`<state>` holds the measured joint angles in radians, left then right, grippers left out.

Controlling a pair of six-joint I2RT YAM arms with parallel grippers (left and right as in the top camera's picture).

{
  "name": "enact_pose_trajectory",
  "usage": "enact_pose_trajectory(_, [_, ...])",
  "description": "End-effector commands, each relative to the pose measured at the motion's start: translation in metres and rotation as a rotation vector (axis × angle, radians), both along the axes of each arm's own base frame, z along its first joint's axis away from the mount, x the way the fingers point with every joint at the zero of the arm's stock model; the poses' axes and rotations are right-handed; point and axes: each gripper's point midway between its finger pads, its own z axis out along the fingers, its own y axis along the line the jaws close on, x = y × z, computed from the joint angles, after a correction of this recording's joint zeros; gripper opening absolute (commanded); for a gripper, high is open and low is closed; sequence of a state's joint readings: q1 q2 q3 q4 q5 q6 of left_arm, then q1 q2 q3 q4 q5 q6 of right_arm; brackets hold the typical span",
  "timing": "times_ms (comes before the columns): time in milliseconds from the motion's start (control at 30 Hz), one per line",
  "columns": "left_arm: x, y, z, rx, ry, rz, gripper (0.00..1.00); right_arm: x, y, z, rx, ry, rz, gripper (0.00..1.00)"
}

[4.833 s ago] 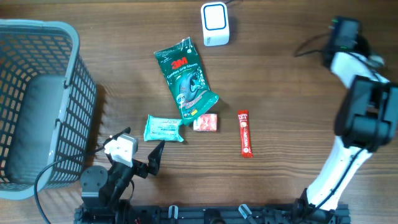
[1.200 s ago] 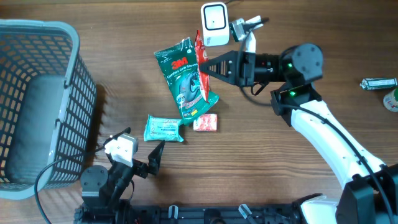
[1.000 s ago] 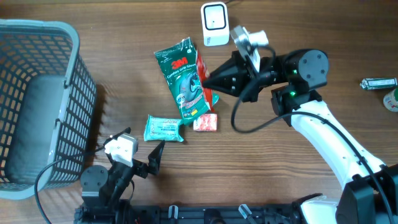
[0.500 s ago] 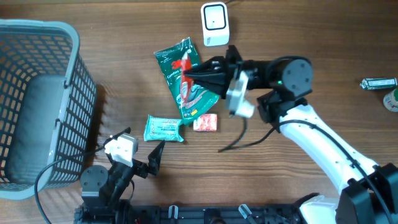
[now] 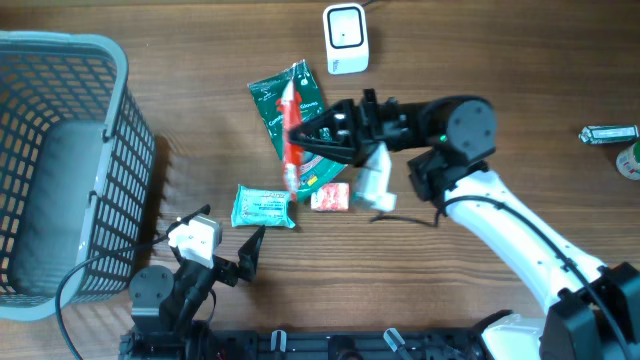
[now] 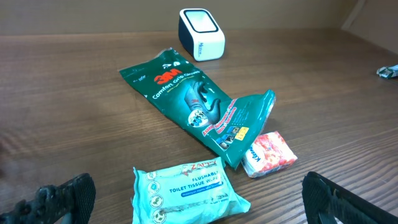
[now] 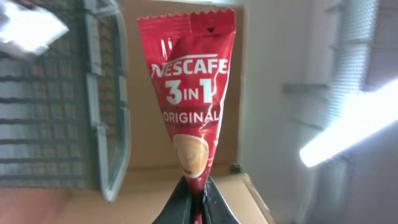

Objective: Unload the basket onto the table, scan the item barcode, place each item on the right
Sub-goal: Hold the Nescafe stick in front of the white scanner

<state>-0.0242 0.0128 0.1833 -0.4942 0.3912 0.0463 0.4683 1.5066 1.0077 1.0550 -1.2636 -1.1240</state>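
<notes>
1. The right claw (image 5: 303, 140) was closed tight, pinching the Nescafe 3-in-1 sachet (image 7: 193, 106) near its middle. The rest of the sachet stuck out past the fingertips, in the air.
2. The left claw (image 5: 220, 238) was fully open, holding nothing, and well apart from the action.
3. Handling, as a judgement: the sachet is light, thin, glossy foil, so it's floppy and slippery. It held straight out from the pinch, but a fast swing could bend it or twist it in the grip.
4. The pinch near the middle looked right, since it leaves much of the printed faces uncovered. No barcode was visible on the face towards the wrist camera, so it's probably on the back and would need a roll to present.
5. The scanner (image 5: 345, 38) sat off to one side of the right claw, near, with nothing between them.
6. The 3M gloves pack (image 5: 272, 100) lay directly under the held sachet. I couldn't tell if they touched.
7. The toilet tissue wipes pack (image 5: 263, 206) and a small pink pack (image 5: 331, 196) lay on the side of the claw away from the scanner, low and flat.
8. The basket (image 5: 130, 150) stood ahead of the fingertips, well apart and out of the scan path.
</notes>
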Motion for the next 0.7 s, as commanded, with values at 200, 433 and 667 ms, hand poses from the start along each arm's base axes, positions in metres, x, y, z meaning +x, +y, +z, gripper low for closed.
enact_pose_trajectory(200, [0.0,-0.001,-0.002,-0.012,0.004,-0.006,1.0,-0.008,-0.04,-0.057,-0.16,-0.049,0.189,0.04])
enact_pose_trajectory(433, [0.0,-0.001,-0.002,-0.012,0.004,-0.006,1.0,-0.006,-0.039,-0.066,-0.212,0.149,0.2,0.04])
enact_pose_trajectory(667, [0.0,-0.001,-0.002,-0.012,0.004,-0.006,1.0,0.016,-0.035,-0.123,-0.458,1.125,0.019,0.04])
